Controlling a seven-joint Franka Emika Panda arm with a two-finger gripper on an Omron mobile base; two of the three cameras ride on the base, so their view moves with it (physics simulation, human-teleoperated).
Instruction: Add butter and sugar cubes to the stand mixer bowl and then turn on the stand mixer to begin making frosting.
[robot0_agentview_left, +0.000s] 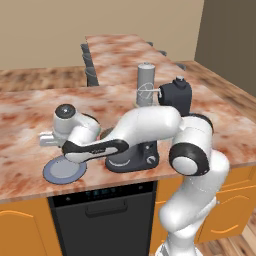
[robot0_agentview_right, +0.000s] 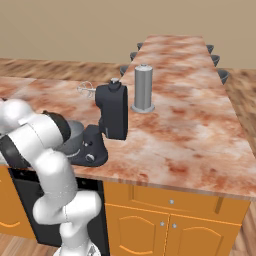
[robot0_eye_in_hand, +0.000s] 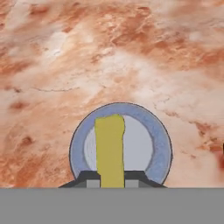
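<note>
Gripping the butter (robot0_eye_in_hand: 110, 148) between closed jaws, the gripper (robot0_eye_in_hand: 112, 178) was positioned above the blue-grey plate (robot0_eye_in_hand: 162, 144) on the marbled counter (robot0_eye_in_hand: 131, 61), as the hand view showed; the yellow stick extended from the finger tips (robot0_eye_in_hand: 89, 178) across the plate's middle toward its far rim. In the left base view the arm reached left along the counter's front edge, with the plate (robot0_agentview_left: 63, 171) lying just beneath the hand. The stand mixer (robot0_agentview_left: 176, 97) stood right of the plate, its base partly hidden by the forearm. In the right base view its black head (robot0_agentview_right: 113, 111) was raised, the wire whisk (robot0_agentview_right: 86, 90) pointed left, and the stand mixer bowl (robot0_agentview_right: 75, 135) sat on the base behind the arm. A tall grey cylinder (robot0_agentview_right: 143, 88) stood beyond the mixer.
</note>
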